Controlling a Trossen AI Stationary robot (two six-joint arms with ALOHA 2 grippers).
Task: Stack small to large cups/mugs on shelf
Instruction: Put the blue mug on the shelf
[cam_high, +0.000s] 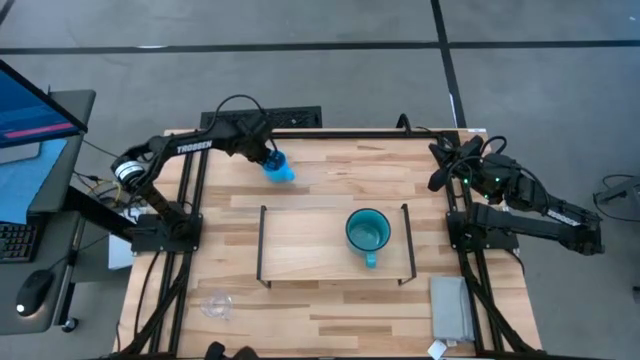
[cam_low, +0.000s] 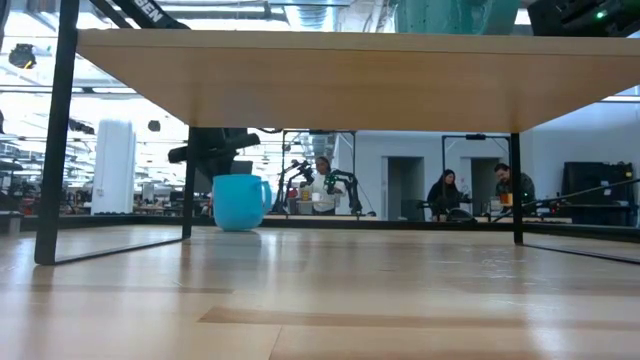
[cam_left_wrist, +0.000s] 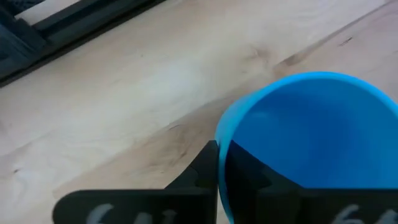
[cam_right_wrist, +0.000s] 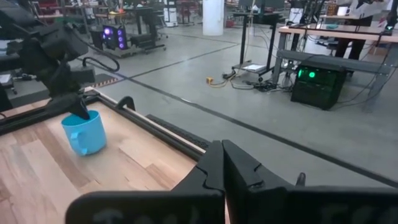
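**Blue mug pinched at the rim, still on the tabletop**

The left gripper (cam_high: 268, 157) is closed on the rim of the blue mug (cam_high: 279, 168): in the left wrist view one dark finger (cam_left_wrist: 198, 177) is seen outside the wall, and the other appears to be inside the cup. The mug is gripped at the far side of the table (cam_high: 330, 305), behind the shelf (cam_high: 300, 245), and in the low view its base appears to rest on the wood. The handle is turned away from the gripper.

The mug is judged to be rigid and fairly light, probably ceramic or hard plastic with a smooth, glossy wall. A thin rim pinch on such a surface can be expected to slip or let the mug swing, so a slow, level lift is called for. The rim opposite the handle is an uneven place to hold, since the weight hangs off to one side of it.

The teal mug (cam_high: 367, 232) stands upright on the shelf board, handle toward the near edge, and its mouth is wider than the blue mug. The glass cup (cam_high: 217, 305) lies at the near left of the table, well apart from both; it is judged to be the most fragile and slippery piece.

The right gripper (cam_right_wrist: 219, 163) is parked at the right edge of the table, fingers pressed together on nothing.
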